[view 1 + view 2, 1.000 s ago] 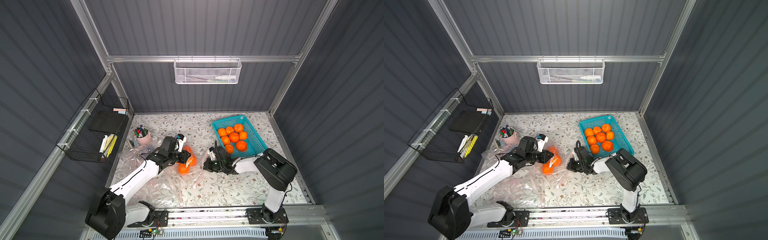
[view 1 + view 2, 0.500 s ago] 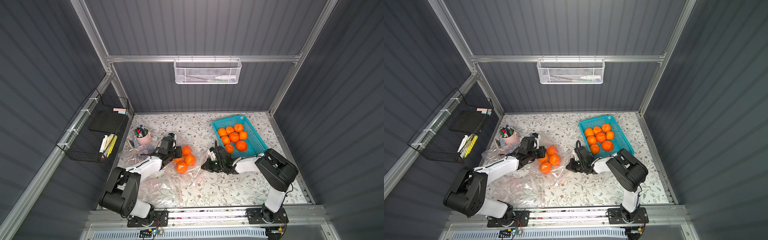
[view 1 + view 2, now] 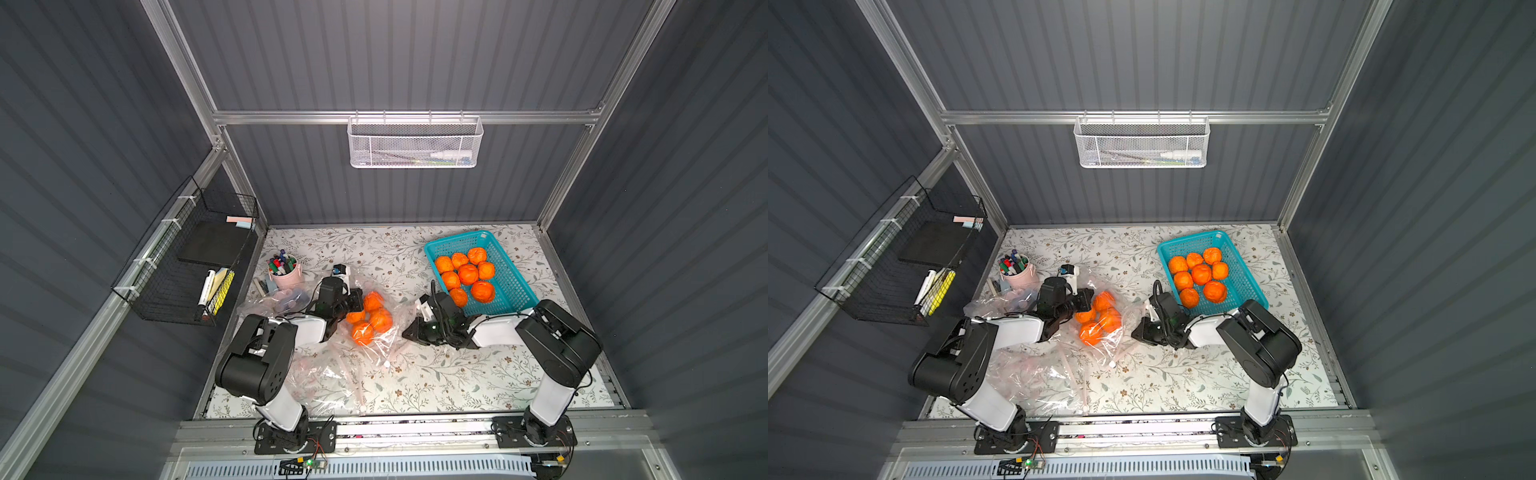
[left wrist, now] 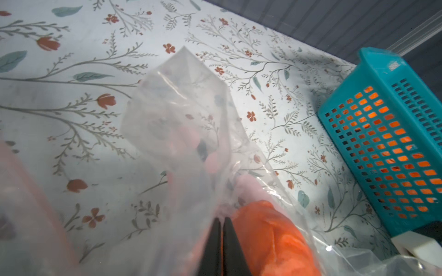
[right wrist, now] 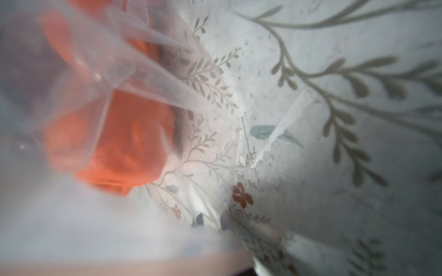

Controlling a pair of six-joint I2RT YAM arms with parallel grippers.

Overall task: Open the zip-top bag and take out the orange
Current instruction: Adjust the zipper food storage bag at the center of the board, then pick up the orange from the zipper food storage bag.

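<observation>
A clear zip-top bag (image 3: 386,345) (image 3: 1118,337) lies mid-table with several oranges (image 3: 370,318) (image 3: 1100,318) inside. My left gripper (image 3: 353,301) (image 3: 1086,300) is at the bag's left side. In the left wrist view, the left gripper (image 4: 221,216) is shut on the bag's film (image 4: 186,107), beside an orange (image 4: 270,239). My right gripper (image 3: 409,332) (image 3: 1138,334) lies low at the bag's right edge. In the right wrist view its dark tips stand slightly apart (image 5: 211,219), blurred under the film (image 5: 83,59), with an orange (image 5: 119,143) beyond.
A teal basket (image 3: 457,237) (image 3: 1192,239) (image 4: 382,143) holding several oranges stands at the back right. A pink cup of pens (image 3: 284,274) is at the back left. More crumpled clear bags (image 3: 324,382) lie at the front left. Wire baskets hang on the left wall (image 3: 187,266) and back wall (image 3: 415,141).
My left arm has folded up at the elbow and its jaws have closed on the bag. The right gripper's jaws have parted a little; that arm has stayed in place.
</observation>
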